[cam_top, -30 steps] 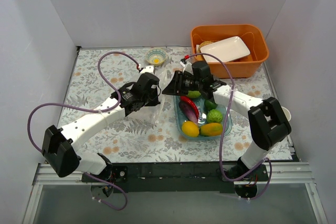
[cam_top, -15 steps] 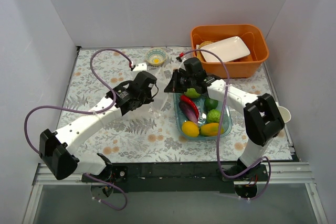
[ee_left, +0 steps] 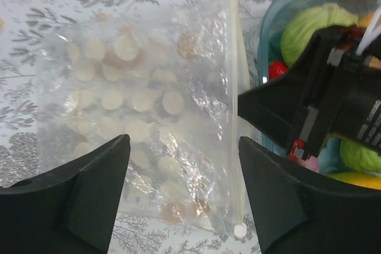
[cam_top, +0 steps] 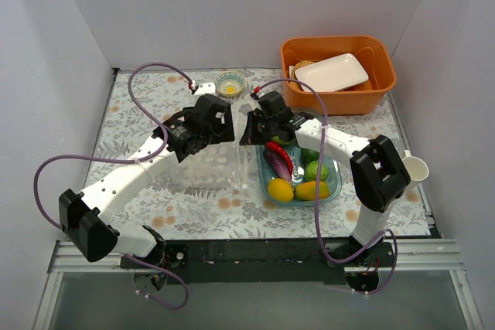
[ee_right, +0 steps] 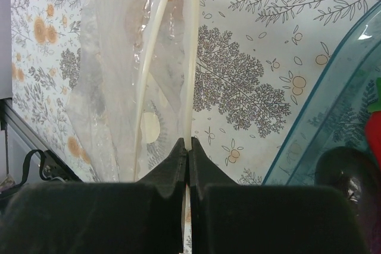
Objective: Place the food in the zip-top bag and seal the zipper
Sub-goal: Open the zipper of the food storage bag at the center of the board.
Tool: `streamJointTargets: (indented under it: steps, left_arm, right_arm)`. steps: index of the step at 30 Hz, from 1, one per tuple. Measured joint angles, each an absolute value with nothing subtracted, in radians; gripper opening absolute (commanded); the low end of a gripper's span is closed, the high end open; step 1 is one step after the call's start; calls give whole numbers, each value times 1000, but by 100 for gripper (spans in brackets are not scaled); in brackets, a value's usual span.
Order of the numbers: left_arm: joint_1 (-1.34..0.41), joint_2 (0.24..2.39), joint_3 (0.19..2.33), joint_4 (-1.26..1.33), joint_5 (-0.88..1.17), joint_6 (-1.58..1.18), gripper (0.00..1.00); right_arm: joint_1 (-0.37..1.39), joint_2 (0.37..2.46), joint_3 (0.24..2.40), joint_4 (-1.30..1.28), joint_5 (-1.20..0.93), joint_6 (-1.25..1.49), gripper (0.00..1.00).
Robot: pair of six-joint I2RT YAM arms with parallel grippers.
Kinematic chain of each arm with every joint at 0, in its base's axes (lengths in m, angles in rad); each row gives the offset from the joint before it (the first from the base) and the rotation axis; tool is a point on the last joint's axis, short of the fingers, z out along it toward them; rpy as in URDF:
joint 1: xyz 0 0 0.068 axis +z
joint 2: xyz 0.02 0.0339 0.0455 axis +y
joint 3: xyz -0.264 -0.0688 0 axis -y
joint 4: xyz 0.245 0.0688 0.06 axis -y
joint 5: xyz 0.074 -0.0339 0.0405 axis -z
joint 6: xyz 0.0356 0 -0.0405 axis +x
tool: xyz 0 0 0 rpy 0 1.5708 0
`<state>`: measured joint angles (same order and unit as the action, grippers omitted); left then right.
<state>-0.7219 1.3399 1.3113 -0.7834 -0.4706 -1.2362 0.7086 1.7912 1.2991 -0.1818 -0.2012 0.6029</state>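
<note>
The clear zip-top bag (cam_top: 205, 168) hangs by its mouth above the patterned table, left of the blue tray (cam_top: 334, 183). Its whitish zipper (ee_left: 235, 87) runs along the edge nearest the tray. My left gripper (ee_left: 181, 197) hovers open above the bag (ee_left: 137, 105), with nothing between its fingers. My right gripper (ee_right: 189, 144) is shut on the zipper (ee_right: 191, 57) strip at the bag's mouth. The food sits in the tray: red chilli (cam_top: 280, 154), purple eggplant (cam_top: 274, 166), yellow lemon (cam_top: 280, 189), orange mango (cam_top: 311, 189), limes (cam_top: 315, 170) and green cabbage (ee_left: 312, 25).
An orange bin (cam_top: 383, 83) holding a white plate (cam_top: 332, 72) stands at the back right. A small bowl (cam_top: 230, 83) sits at the back centre. A white cup (cam_top: 414, 168) stands at the right edge. White walls enclose the table.
My left gripper has opened and let go of the bag, which now hangs from my right gripper. The right gripper has closed on the zipper strip. The left gripper has shifted left and back, and the right one has moved down.
</note>
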Motion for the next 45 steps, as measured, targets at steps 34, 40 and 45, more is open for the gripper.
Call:
streamJointTargets:
  steps: [34, 40, 45]
  left_arm:
    - [-783, 1561, 1250, -711, -381, -1337, 26]
    - [-785, 1612, 1289, -741, -442, -1344, 0]
    - [-786, 1627, 1322, -817, -525, -1348, 0]
  right_arm:
    - [708, 1776, 1299, -179, -195, 620, 1]
    - [708, 1763, 1296, -179, -190, 620, 1]
    - [708, 1757, 1291, -179, -182, 619, 1]
